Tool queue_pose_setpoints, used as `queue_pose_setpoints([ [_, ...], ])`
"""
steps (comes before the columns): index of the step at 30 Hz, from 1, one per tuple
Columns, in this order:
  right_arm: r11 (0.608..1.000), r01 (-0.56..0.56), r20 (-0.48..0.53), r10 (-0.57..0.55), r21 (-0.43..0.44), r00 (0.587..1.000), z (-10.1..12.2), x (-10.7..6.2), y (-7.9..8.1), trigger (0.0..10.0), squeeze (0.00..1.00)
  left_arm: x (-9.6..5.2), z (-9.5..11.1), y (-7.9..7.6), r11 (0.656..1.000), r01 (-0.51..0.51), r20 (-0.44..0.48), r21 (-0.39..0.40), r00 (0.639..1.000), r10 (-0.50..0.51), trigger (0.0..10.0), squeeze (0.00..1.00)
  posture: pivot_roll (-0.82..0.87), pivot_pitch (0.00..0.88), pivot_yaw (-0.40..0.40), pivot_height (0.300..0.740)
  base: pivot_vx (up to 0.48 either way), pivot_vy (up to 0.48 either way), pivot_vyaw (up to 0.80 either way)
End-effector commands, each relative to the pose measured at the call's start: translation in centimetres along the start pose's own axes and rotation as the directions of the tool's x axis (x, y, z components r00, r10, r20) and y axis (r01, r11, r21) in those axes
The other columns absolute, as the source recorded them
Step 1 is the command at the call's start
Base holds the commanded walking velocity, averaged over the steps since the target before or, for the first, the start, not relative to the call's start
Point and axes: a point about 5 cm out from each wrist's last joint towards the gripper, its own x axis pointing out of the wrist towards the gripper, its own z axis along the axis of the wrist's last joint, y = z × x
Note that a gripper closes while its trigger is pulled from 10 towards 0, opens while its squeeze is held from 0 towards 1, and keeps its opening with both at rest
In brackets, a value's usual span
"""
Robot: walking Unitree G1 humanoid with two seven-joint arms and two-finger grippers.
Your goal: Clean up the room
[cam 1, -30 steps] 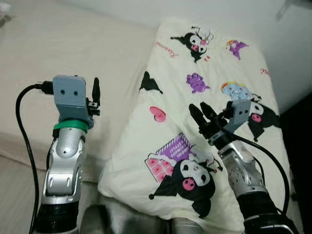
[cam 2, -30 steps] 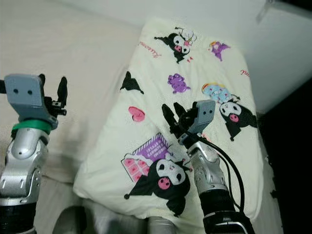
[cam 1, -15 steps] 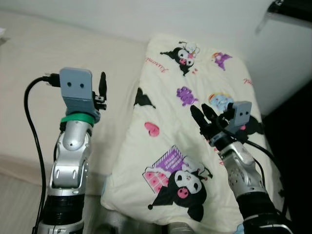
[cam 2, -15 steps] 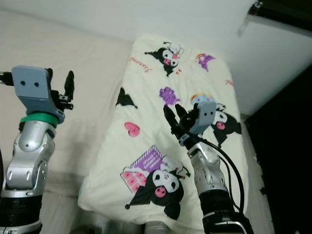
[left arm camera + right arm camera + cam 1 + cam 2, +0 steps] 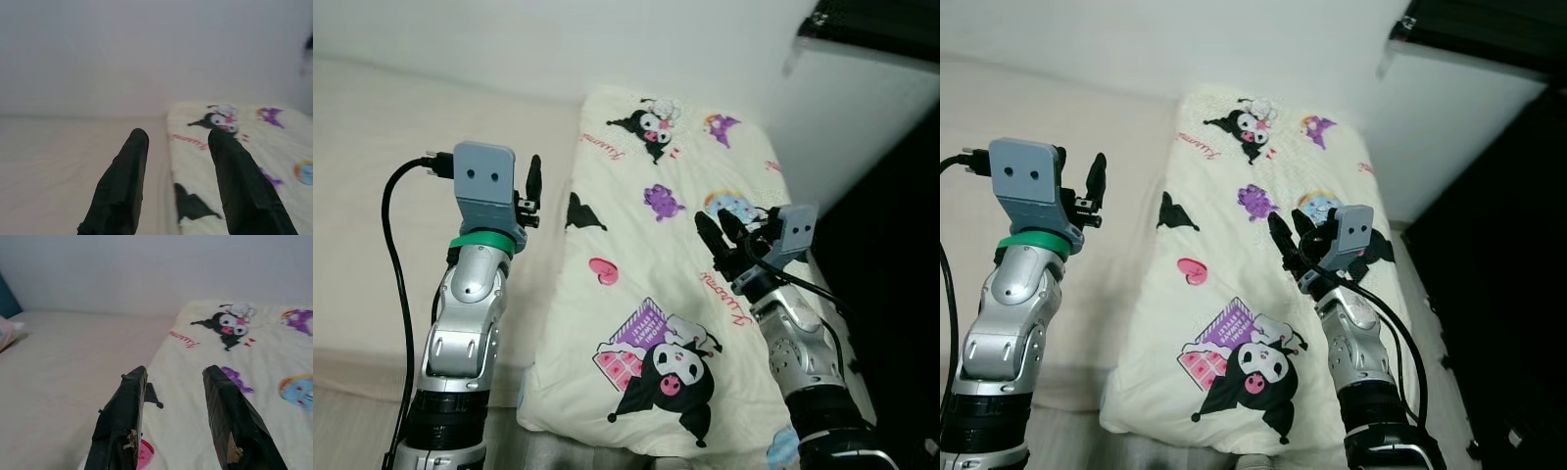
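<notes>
Over the bed (image 5: 372, 196), both claws hang released: left claw (image 5: 178, 186) beside the cartoon-print pillow (image 5: 646, 323), right claw (image 5: 173, 423) above it, likely poised to straighten it.

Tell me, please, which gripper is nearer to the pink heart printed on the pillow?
Right, though narrowly. The left gripper hovers open over the bed beside the pillow, up-left of the pink heart. The right gripper hovers open above the pillow's middle, to the heart's right.

A beige bed (image 5: 372, 196) carries a cream cartoon-print pillow (image 5: 656, 294), seemingly lying flat along its right side.
</notes>
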Motion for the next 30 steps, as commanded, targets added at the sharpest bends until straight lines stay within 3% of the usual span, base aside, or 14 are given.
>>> queue_pose_setpoints([
  [1, 1.0, 0.016, -0.027, -0.016, -0.003, 1.0, -0.5, -0.4, -0.4, 10.0, 0.0, -0.2, -0.5, -0.7, 1.0, 0.027, -0.025, -0.01, 0.999, -0.027, 10.0, 0.0, 0.01, 0.0, -0.079, 0.74, 0.0, 0.0, 0.0],
  [20, 0.999, -0.032, -0.037, 0.033, 0.013, 0.999, -0.8, -0.1, 0.9, 10.0, 0.0, -1.1, -1.3, -1.4, 0.996, 0.09, -0.047, 0.012, 0.995, -0.09, 10.0, 0.0, 0.02, 0.0, -0.079, 0.74, 0.0, 0.0, 0.0],
  [30, 0.999, -0.038, -0.033, 0.039, 0.018, 0.999, -0.6, 0.2, 1.0, 10.0, 0.0, -1.3, -1.8, -2.2, 0.989, 0.148, -0.073, -0.023, 0.986, -0.15, 10.0, 0.0, 0.02, 0.0, -0.079, 0.74, 0.0, 0.0, 0.0],
])
